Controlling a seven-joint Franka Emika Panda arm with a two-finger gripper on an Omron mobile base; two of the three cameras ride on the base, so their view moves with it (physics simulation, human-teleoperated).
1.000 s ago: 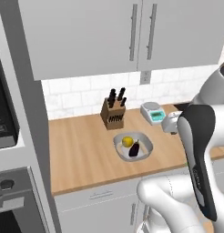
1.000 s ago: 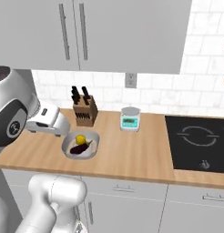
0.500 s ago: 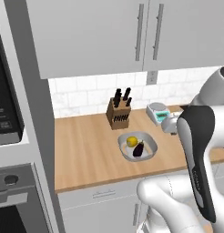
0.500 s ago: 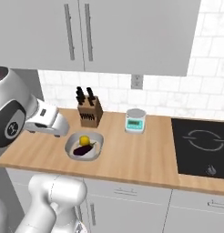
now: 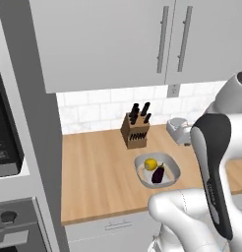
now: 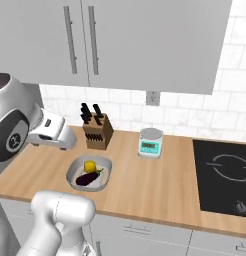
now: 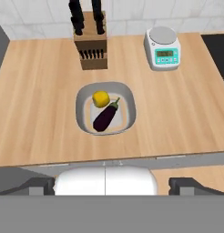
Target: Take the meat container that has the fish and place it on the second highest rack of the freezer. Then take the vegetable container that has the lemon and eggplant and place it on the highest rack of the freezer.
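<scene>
A grey vegetable container (image 7: 82,113) sits on the wooden counter (image 7: 36,104), holding a yellow lemon (image 7: 100,98) and a dark purple eggplant (image 7: 106,117). The same container (image 5: 138,167) lies in front of the knife block in the left base view. It also shows as the container (image 6: 72,172) in the right base view. My gripper (image 7: 117,184) hovers above and in front of the counter's near edge, apart from the container. Its fingers are spread wide and it is open with nothing between them.
A wooden knife block (image 7: 91,48) stands just behind the container. A small kitchen scale (image 7: 163,49) sits to its right, and a black cooktop (image 6: 225,172) lies further right. Grey wall cabinets (image 6: 145,45) hang overhead. A tall grey panel (image 5: 44,147) and oven stack border the counter's left end.
The whole picture has shifted in both base views, so the base has moved and the counter looks nearer. The container, knife block and scale keep their places on the counter.
</scene>
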